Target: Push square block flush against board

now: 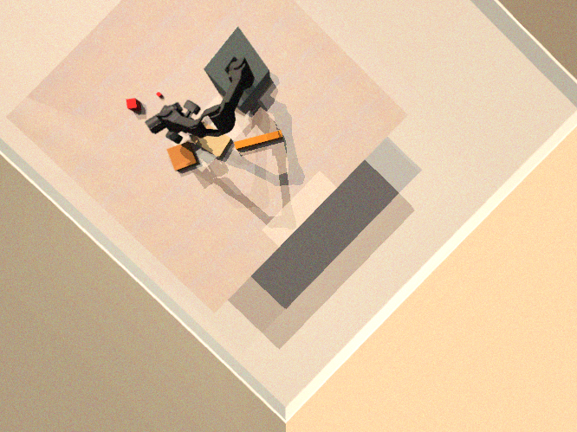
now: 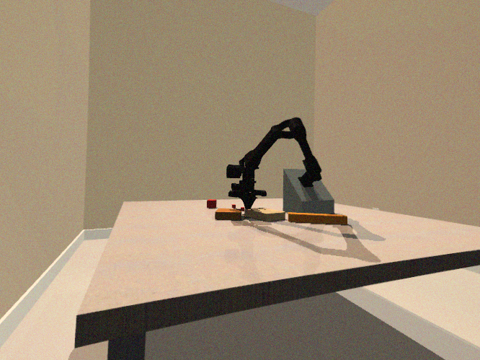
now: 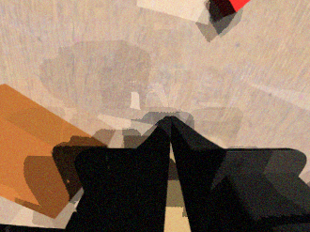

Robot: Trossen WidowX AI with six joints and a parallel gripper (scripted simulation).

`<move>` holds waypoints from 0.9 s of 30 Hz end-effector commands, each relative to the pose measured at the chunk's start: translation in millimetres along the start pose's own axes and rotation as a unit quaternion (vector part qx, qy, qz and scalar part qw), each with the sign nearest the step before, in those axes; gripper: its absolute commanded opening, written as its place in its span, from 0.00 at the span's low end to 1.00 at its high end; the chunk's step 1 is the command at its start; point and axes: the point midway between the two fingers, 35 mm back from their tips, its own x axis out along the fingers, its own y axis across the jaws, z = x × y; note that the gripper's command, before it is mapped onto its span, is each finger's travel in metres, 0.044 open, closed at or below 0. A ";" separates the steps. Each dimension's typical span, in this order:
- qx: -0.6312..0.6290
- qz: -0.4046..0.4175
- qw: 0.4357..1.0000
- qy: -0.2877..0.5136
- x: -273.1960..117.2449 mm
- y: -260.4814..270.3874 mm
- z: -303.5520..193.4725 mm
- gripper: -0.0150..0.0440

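Note:
The tan square block (image 1: 217, 145) (image 2: 274, 216) lies flat, partly hidden under the arm in the top view. A strip of it (image 3: 176, 219) shows between the finger bodies in the wrist view. The long orange board (image 1: 260, 139) (image 2: 316, 218) lies flat to its right. The block's right corner is very near the board's left end, at an angle to it, with a narrow gap. My gripper (image 2: 248, 208) (image 3: 169, 120) is shut and empty, pointing down at the block's left, far side. Its tips are hidden in the top view; whether they touch the block cannot be told.
An orange square piece (image 1: 182, 157) (image 2: 228, 214) (image 3: 28, 146) lies just left of the tan block. A red cube (image 1: 132, 104) (image 2: 211, 203) and a small red piece (image 1: 159, 94) (image 2: 233, 205) lie beyond the gripper. The grey wedge base (image 1: 229, 58) (image 2: 318, 206) stands behind the board.

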 end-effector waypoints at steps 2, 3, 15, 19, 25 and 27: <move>0.000 -0.003 1.000 -0.002 0.9 -0.8 9.8 0.25; 0.000 -0.003 1.000 -0.002 0.9 -0.9 11.5 0.25; 0.000 -0.003 1.000 -0.003 -54.8 0.2 12.8 0.25; -0.003 -0.003 1.000 -0.003 -54.9 0.2 12.1 0.25; -0.091 -0.004 0.996 -0.006 -57.6 -0.9 -12.9 0.25; -0.124 -0.005 0.992 -0.007 -58.3 -2.0 -22.1 0.25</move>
